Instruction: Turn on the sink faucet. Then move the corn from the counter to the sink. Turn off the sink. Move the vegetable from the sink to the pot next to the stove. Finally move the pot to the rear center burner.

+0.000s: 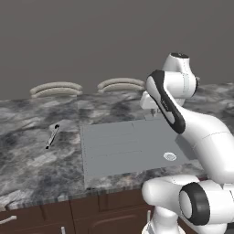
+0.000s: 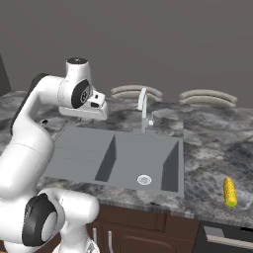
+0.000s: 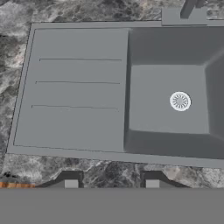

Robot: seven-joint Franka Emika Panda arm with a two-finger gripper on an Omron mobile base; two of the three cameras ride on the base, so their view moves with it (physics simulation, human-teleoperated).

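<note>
The slim pale faucet (image 2: pixel 143 109) stands upright behind the sink (image 2: pixel 79 153), its small lever (image 2: pixel 151 118) at the base, and no water shows. The basin with the silver drain ring (image 2: pixel 144 179) is on the right; the flat ribbed drainboard (image 3: pixel 74 83) is on the left. The yellow corn (image 2: pixel 229 191) lies on the marbled counter (image 2: pixel 212 148), right of the sink near the front edge. My gripper (image 3: pixel 111 183) hangs open above the counter's front edge, looking down over the sink, with nothing between its fingertips (image 3: pixel 70 181). The stove's burners are out of view.
A thin dark-tipped utensil (image 1: pixel 52 136) lies on the counter left of the sink. Two pale curved chair backs stand behind the counter's far edge. Dark brown cabinets (image 1: pixel 91 210) run below, and a dark appliance front (image 2: pixel 225 239) sits at the lower right.
</note>
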